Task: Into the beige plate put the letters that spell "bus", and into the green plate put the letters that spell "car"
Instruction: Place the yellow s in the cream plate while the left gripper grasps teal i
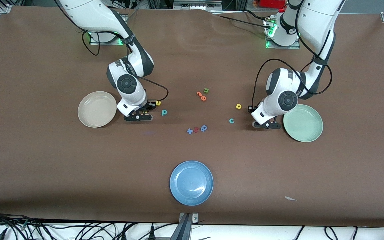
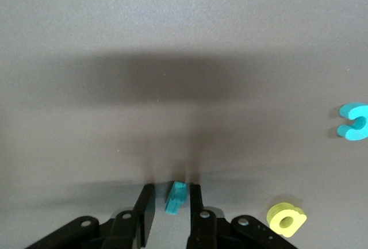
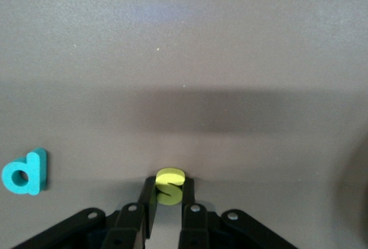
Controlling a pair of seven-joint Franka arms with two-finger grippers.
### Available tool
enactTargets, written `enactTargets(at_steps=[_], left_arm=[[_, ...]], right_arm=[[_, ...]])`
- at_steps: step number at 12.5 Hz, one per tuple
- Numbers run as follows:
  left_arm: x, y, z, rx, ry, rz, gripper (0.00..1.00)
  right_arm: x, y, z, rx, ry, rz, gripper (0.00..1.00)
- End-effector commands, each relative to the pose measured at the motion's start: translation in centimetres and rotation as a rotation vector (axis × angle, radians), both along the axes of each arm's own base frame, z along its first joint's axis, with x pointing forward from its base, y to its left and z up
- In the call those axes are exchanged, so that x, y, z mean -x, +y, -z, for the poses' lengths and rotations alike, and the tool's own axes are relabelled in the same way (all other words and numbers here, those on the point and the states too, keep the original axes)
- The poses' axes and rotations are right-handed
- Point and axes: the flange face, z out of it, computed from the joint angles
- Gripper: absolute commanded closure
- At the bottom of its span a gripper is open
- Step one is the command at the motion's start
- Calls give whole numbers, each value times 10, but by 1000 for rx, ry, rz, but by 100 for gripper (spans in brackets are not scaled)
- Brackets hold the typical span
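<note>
In the right wrist view my right gripper (image 3: 168, 184) is shut on the yellow "s" (image 3: 171, 176), low over the table beside the beige plate (image 1: 97, 109). The teal "b" (image 1: 164, 112) and yellow "u" (image 1: 158, 103) lie close by. My left gripper (image 2: 172, 190) stands low beside the green plate (image 1: 303, 122). Its fingers are narrowly open around the teal "r" (image 2: 176, 196), which leans on one finger (image 2: 196, 200) with a gap to the other. The yellow "a" (image 1: 238, 106) and teal "c" (image 1: 231, 120) lie on the table near it.
Orange letters (image 1: 201, 96) and a green "u" (image 1: 206, 90) lie mid-table. A row of blue and red letters (image 1: 197, 129) sits nearer the front camera. A blue plate (image 1: 191, 182) stands near the front edge.
</note>
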Motion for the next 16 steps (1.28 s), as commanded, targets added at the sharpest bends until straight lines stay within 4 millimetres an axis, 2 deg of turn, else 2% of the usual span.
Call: enactTargets(at_steps=[1, 2, 4, 6, 7, 9, 10, 11, 12, 13, 14, 15, 16], left_arm=[[-4, -6, -2, -16, -17, -3, 68], [-5, -6, 0, -17, -15, -4, 68], [-11, -9, 2, -21, -20, -21, 68], [-11, -9, 1, -21, -22, -21, 68], [-12, -8, 2, -21, -21, -21, 73], [-12, -6, 1, -22, -19, -27, 93], [-12, -5, 1, -22, -14, -28, 100], [-12, -5, 1, -23, -10, -27, 100], [-13, -3, -4, -21, -15, -30, 100], [-16, -2, -10, -18, -22, -36, 100], [-17, 1, -25, -14, -19, -37, 100], [-19, 12, -43, -12, 7, -44, 100], [-23, 32, -69, -1, 32, -51, 100]], right_arm=[[-6, -3, -29, -1, -18, -12, 80], [-12, -8, -42, 8, -7, -16, 80], [-27, -41, -57, 38, 26, -61, 80], [-41, -95, -65, 61, 69, -147, 80], [-43, -121, -68, 66, 106, -185, 80], [-42, -165, -65, 79, 181, -207, 80], [-35, -179, -59, 76, 206, -195, 78], [-25, -189, -46, 62, 224, -167, 77], [-22, -193, -39, 51, 212, -151, 67], [-22, -194, -35, 49, 210, -147, 51], [-22, -196, -35, 49, 211, -143, 34], [-24, -195, -40, 47, 205, -142, 0], [-27, -192, -46, 43, 194, -140, 0]])
